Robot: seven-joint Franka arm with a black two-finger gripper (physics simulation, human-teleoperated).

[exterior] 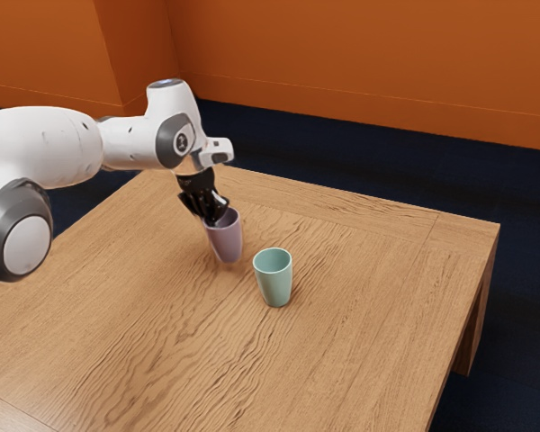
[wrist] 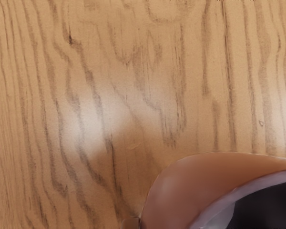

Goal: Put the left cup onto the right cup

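Hand (exterior: 212, 212) clamps the rim of the lilac cup (exterior: 225, 238), held tilted, low over the surface (exterior: 342, 342). Teal cup (exterior: 273, 275) stands near, at its 4 o'clock. Recommended: raise above the teal rim, level, centre, then lower.

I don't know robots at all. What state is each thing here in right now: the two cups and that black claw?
purple cup: tilted, gripped at its rim, beside the green cup and not yet on it.
green cup: upright on the table, mouth up, looks empty, untouched.
gripper: shut on the purple cup's rim.
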